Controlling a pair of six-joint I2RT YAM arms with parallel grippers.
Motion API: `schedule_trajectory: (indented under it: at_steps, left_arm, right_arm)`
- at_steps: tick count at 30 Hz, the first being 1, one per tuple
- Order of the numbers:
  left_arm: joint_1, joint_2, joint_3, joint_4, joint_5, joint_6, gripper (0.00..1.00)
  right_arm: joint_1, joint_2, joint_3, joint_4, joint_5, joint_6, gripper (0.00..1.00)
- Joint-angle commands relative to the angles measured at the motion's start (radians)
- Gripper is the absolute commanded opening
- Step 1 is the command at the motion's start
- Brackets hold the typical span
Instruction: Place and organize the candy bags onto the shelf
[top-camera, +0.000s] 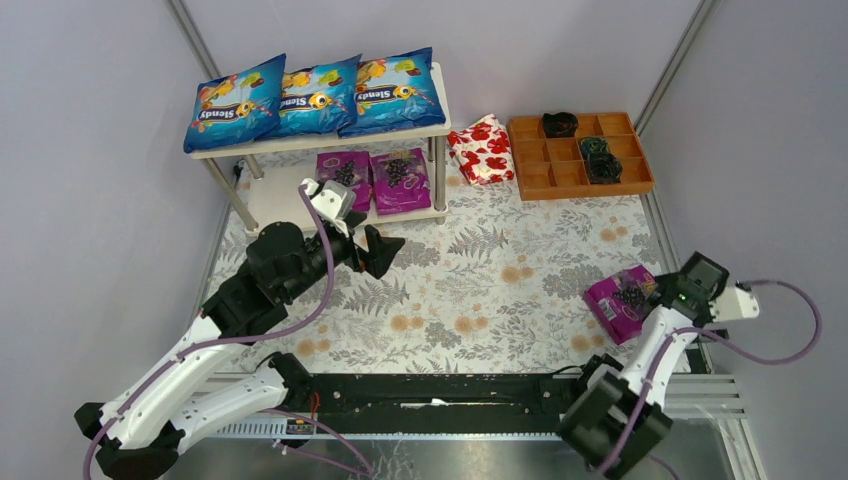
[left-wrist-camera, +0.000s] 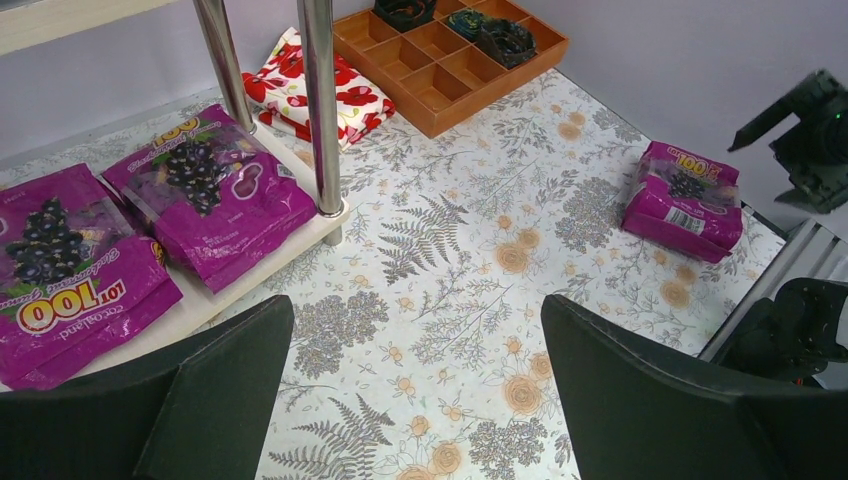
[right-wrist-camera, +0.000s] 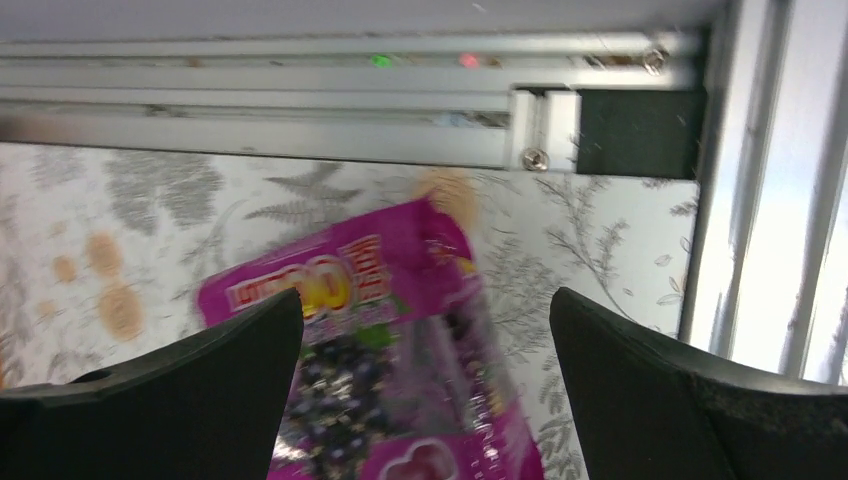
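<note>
Three blue candy bags (top-camera: 315, 95) lie in a row on the top board of the shelf (top-camera: 300, 148). Two magenta bags (top-camera: 385, 180) lie on its lower board, also in the left wrist view (left-wrist-camera: 205, 190). A third magenta bag (top-camera: 620, 302) lies on the floral table at the right, also in the left wrist view (left-wrist-camera: 685, 200). My left gripper (top-camera: 368, 250) is open and empty just in front of the lower board (left-wrist-camera: 260, 270). My right gripper (top-camera: 658, 292) is open right above the third bag (right-wrist-camera: 400, 340), which looks blurred between the two fingers.
A red-and-white floral packet (top-camera: 482, 148) lies right of the shelf, next to a brown compartmented tray (top-camera: 580, 155) holding dark items. Metal shelf legs (left-wrist-camera: 320, 110) stand close to my left gripper. An aluminium rail (right-wrist-camera: 300, 125) and the right wall edge lie near the third bag.
</note>
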Motion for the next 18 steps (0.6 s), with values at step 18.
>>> schedule_trajectory:
  at_steps: [18]
  left_arm:
    - [0.031,0.05,-0.007,0.051,0.04,-0.006,0.99]
  right_arm:
    - [0.299,0.438,0.096,0.198,-0.744,-0.339,1.0]
